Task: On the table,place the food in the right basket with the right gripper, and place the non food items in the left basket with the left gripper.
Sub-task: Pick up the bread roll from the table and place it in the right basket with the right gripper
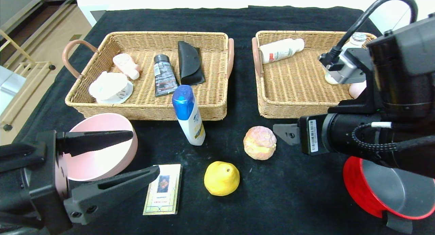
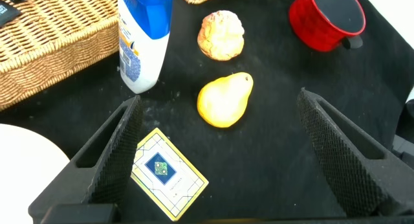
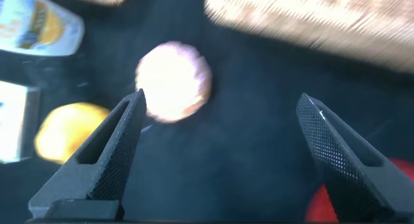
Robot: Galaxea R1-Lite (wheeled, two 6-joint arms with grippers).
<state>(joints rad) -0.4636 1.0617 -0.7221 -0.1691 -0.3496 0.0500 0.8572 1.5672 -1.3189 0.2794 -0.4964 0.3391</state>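
On the black table stand a blue-capped white bottle (image 1: 188, 114), a pinkish cream puff (image 1: 259, 142), a yellow pear (image 1: 221, 178) and a flat card box (image 1: 163, 189). My left gripper (image 1: 144, 152) hovers open at the front left, above the card box (image 2: 169, 173) and beside the pear (image 2: 223, 102). My right gripper (image 3: 221, 98) is open and empty over the cloth just right of the cream puff (image 3: 173, 81). In the head view one of its fingers (image 1: 286, 133) shows. The left basket (image 1: 142, 111) holds several items. The right basket (image 1: 289, 109) holds a white bottle (image 1: 281, 50).
A pink bowl (image 1: 102, 153) sits at the front left, partly behind my left gripper. A red pot (image 1: 387, 191) stands at the front right under the right arm. The right arm hides part of the right basket's contents.
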